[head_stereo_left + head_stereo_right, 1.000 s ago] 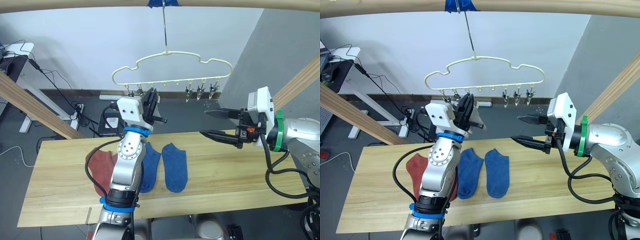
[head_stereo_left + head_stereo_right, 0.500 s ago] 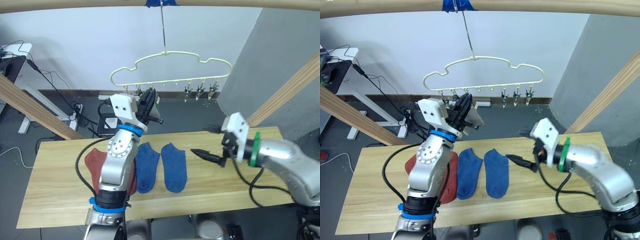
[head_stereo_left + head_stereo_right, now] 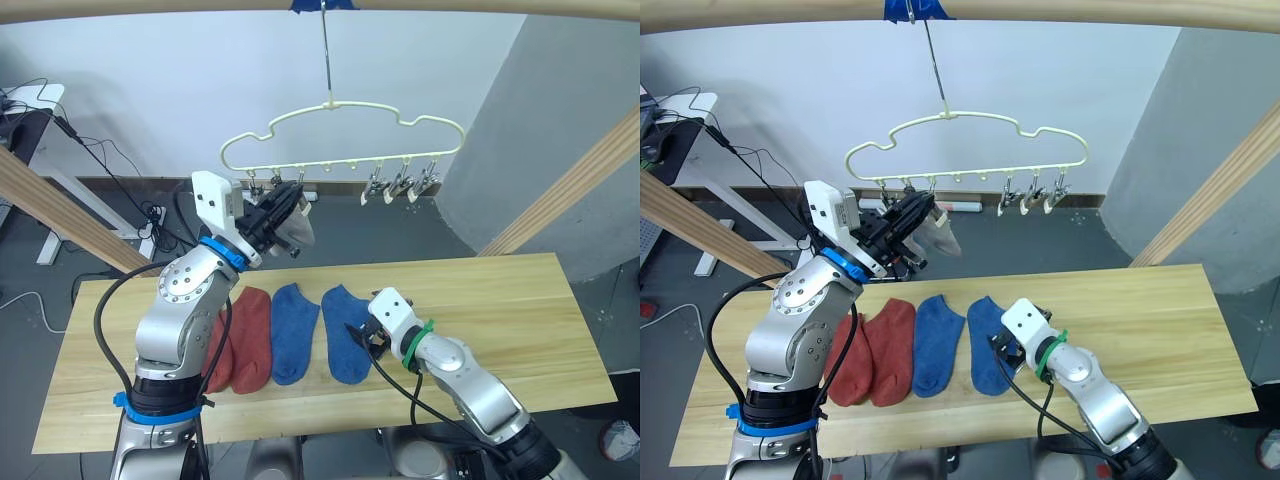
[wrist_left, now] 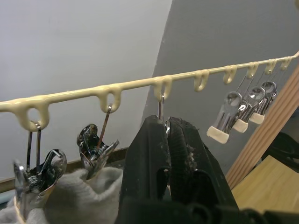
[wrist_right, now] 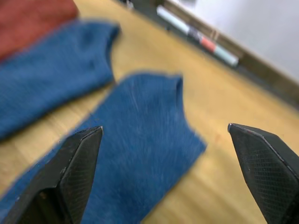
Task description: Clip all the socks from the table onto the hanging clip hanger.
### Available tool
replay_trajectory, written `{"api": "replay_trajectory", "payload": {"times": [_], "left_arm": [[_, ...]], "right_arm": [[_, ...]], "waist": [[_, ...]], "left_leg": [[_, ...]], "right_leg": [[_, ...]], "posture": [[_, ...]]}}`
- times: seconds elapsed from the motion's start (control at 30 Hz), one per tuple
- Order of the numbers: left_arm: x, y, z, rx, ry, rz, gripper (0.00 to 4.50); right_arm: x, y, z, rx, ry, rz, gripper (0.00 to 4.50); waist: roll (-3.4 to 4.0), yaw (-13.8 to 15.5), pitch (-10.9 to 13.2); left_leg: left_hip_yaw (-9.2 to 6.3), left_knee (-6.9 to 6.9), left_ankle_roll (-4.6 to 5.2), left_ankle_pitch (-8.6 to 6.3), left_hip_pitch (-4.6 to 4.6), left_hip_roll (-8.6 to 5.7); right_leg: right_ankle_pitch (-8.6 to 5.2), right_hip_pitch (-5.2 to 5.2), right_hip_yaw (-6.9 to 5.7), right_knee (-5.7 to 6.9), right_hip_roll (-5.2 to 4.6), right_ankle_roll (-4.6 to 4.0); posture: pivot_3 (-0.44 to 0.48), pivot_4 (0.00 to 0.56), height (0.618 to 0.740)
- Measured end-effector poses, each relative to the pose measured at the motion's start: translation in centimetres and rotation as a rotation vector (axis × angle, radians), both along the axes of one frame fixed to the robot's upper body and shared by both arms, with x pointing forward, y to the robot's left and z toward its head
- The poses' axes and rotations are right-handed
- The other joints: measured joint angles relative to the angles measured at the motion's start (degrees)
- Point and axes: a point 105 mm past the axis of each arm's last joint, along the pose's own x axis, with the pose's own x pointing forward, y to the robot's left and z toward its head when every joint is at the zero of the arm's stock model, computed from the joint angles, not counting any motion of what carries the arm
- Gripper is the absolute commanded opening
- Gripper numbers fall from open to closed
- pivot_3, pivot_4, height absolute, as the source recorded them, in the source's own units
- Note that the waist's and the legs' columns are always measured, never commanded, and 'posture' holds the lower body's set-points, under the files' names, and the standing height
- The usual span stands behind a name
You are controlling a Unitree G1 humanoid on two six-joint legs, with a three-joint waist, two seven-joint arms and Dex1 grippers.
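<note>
Your right gripper (image 5: 166,170) hangs spread wide over the rightmost blue sock (image 5: 140,154); your left gripper (image 4: 168,135), pressed closed, pinches a hanger clip (image 4: 160,103).

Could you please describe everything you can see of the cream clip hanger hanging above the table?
The clip hanger is a thin cream wire frame with a wavy, cloud-like outline. It hangs by a metal hook from the wooden pole at a patch of blue tape. Small loops along its lower bar carry metal clips with pale tips; three hang free toward its right end. Toward its left end a light grey sock hangs from the clips, and the left tool is shut on a clip there.
</note>
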Motion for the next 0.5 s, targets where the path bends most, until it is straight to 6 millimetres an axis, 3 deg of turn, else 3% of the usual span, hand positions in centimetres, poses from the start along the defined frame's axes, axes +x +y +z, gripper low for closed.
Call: {"api": "replay_trajectory", "payload": {"times": [0.27,0.5], "left_arm": [[-0.4,-0.6,0.0,0.002,0.005,-0.019,0.00],[-0.4,-0.6,0.0,0.003,0.005,-0.019,0.00]], "right_arm": [[1.1,1.8,-2.3,0.052,0.069,-0.050,4.49],[1.6,1.6,-2.4,0.044,0.080,-0.082,2.11]], "waist": [[-0.01,0.04,0.09],[-0.01,0.05,0.09]], "left_leg": [[0.00,-0.01,0.00,0.00,0.00,0.08],[-0.02,0.00,-0.01,0.00,0.05,0.13]], "right_leg": [[0.04,-0.03,0.04,0.00,0.08,-0.07],[0.08,-0.02,0.03,0.03,0.14,-0.14]], "posture": [[-0.182,0.342,0.740],[-0.180,0.340,0.740]]}}
